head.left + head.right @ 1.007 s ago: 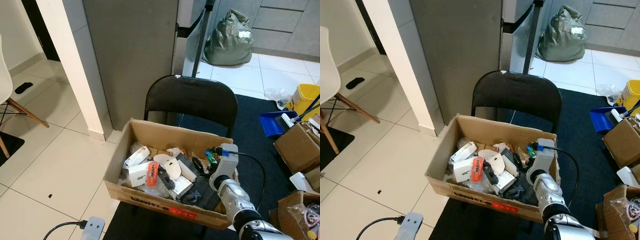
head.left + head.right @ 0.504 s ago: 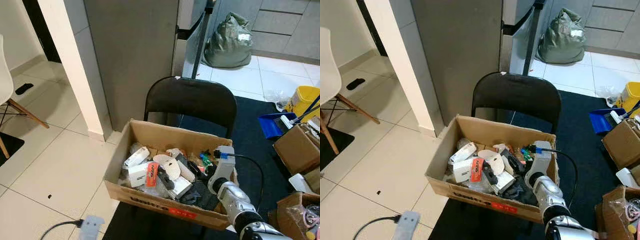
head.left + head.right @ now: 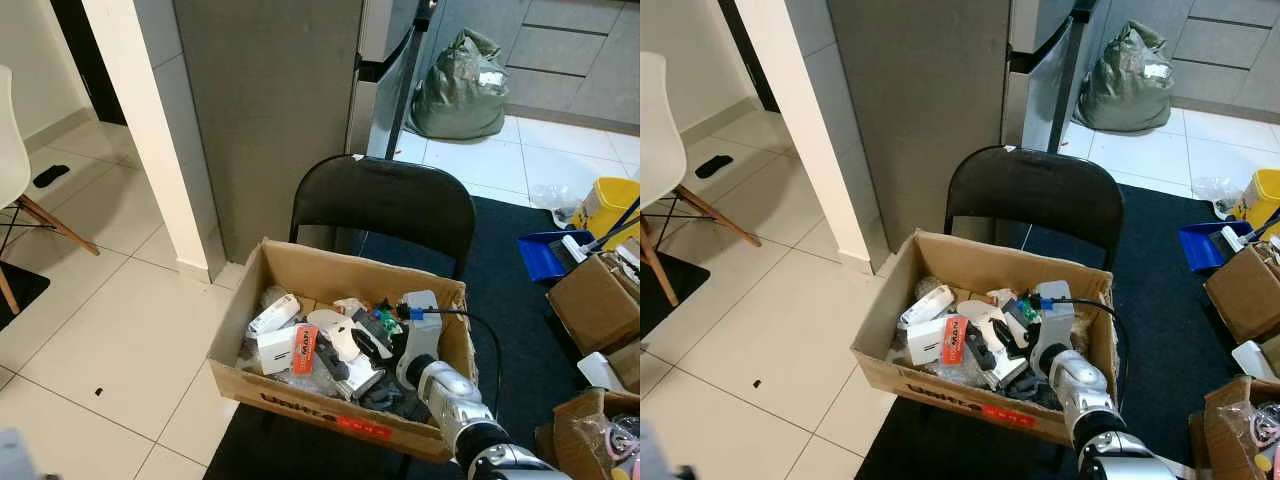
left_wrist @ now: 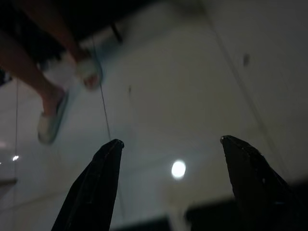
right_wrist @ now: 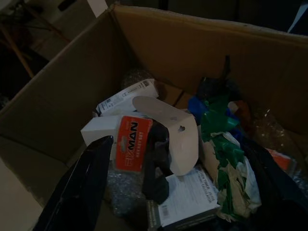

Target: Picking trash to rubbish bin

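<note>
**Right arm over the trash box**

I see my right gripper (image 5: 192,192) poised above the cardboard box (image 3: 300,268) resting on the black chair (image 3: 382,203); I can't tell its finger spread. Inside lie an orange-labelled white package (image 5: 126,144), a beige card (image 5: 169,130) and green plastic scraps (image 5: 222,144). My left gripper (image 4: 168,187) hangs spread wide, empty, over pale floor tiles (image 4: 192,72).

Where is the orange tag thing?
The orange tag lies inside the cardboard box, toward its left front. It leans on a small white box, and the right gripper hangs over the trash just to its right.
</note>
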Robot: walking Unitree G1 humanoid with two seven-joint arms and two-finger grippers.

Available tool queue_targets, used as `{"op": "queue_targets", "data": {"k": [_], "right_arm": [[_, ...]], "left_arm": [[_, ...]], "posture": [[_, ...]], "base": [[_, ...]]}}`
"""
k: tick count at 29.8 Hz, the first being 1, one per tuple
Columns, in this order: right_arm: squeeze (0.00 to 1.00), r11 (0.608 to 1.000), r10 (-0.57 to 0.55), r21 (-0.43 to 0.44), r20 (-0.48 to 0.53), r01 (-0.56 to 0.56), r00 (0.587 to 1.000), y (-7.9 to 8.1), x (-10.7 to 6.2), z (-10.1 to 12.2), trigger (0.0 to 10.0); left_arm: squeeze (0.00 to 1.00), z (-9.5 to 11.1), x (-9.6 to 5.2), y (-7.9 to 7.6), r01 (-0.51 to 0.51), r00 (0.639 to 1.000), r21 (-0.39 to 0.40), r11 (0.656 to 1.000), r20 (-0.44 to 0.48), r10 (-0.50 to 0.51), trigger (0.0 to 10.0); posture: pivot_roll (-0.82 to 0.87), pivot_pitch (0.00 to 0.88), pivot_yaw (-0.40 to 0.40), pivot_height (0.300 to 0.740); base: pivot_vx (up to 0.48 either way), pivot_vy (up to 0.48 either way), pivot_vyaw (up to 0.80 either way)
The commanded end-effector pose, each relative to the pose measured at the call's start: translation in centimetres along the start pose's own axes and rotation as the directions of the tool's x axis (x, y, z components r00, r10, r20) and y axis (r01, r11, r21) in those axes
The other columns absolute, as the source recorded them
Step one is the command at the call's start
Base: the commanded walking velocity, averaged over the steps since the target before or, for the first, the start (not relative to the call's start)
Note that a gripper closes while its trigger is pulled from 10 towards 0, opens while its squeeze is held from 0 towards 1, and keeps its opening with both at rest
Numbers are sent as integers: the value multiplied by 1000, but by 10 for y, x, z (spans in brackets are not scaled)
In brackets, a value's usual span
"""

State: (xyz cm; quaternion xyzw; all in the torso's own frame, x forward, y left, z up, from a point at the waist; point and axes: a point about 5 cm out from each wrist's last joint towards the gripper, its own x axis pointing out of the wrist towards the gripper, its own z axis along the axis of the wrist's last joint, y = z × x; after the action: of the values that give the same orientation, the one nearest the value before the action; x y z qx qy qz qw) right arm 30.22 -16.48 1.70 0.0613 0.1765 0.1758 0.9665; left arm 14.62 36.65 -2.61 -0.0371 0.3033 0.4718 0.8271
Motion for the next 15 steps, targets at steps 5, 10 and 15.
{"op": "queue_targets", "data": {"k": [5,10,15], "right_arm": [[0,999,14,37,43,-16,999,3,4,8,10000],[0,994,38,100,93,-47,995,5,7,16,10000],[0,953,164,213,240,-217,957,13,10,35,10000]], "left_arm": [[0,64,5,-22,181,956,-110,977,253,-148,10000],[0,108,-7,-57,409,839,-97,908,431,-332,10000],[0,150,-40,-117,776,532,-15,630,551,-643,10000]], "posture": [[82,41,-2,740],[89,43,-7,740],[81,41,4,740]], "base": [[0,0,0],[0,0,0],[0,0,0]]}}
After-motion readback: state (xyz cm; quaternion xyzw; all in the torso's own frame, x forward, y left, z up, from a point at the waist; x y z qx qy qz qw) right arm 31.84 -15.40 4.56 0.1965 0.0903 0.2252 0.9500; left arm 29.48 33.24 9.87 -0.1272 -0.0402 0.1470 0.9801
